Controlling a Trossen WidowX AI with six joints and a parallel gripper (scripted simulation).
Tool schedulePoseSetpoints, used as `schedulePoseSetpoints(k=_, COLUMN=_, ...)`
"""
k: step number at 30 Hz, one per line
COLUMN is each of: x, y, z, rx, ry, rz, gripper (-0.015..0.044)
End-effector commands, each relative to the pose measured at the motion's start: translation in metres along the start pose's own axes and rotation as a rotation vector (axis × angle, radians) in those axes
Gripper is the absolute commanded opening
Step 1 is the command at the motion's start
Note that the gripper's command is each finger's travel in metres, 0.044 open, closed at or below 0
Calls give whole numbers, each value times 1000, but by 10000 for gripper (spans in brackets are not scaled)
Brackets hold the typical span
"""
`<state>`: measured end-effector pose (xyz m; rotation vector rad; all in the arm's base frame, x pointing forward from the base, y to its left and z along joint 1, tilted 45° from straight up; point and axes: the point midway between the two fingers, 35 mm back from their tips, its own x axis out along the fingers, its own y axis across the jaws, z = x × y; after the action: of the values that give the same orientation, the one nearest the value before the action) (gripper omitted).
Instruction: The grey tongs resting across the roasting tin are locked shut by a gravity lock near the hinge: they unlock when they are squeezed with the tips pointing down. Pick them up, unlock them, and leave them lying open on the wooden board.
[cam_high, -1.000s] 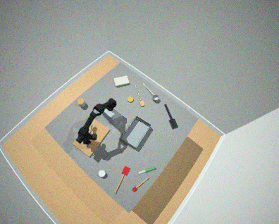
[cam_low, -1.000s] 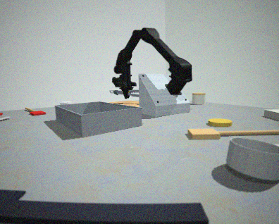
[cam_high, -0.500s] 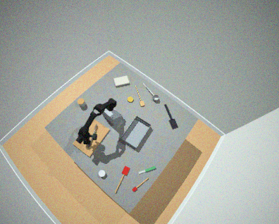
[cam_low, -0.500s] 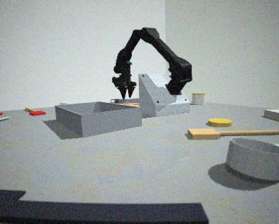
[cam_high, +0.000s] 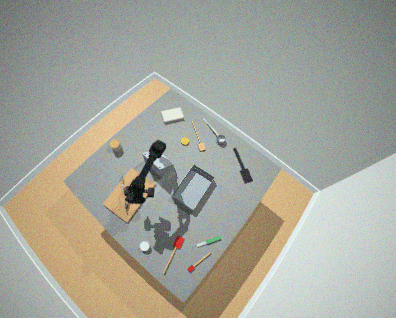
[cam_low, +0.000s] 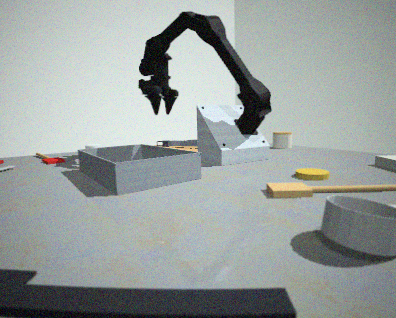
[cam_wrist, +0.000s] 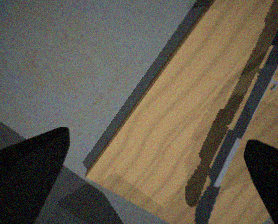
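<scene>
Grey tabletop (cam_high: 115, 175) (cam_low: 165, 240) (cam_wrist: 85, 65), left edge: tongs (cam_wrist: 248, 100) lie slantwise on the wooden board (cam_high: 114, 206) (cam_wrist: 165, 110), beside the right-hand finger in the wrist view, the gripper (cam_low: 163, 111) (cam_wrist: 157, 141) spread and empty above.

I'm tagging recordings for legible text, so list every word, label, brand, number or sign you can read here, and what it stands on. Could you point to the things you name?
There are none that can be read.
The arm's gripper (cam_low: 162, 111): no lettering shows.
The roasting tin (cam_high: 182, 207) (cam_low: 159, 176), wooden board (cam_high: 116, 206) (cam_wrist: 165, 107) and yellow disc (cam_high: 185, 141) (cam_low: 312, 174): no marking can be made out.
Any small print would be too blurred to read.
</scene>
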<state>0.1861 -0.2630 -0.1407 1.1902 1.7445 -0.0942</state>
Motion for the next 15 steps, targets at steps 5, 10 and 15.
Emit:
schedulePoseSetpoints(k=5, x=-10, y=19, z=-6, rx=17, ry=15, rz=19, gripper=440)
schedulePoseSetpoints(k=10, x=-40, y=15, z=-6, rx=8, ry=9, rz=9, gripper=440)
schedulePoseSetpoints(k=15, x=-56, y=13, z=-7, rx=2, ry=7, rz=3, gripper=440)
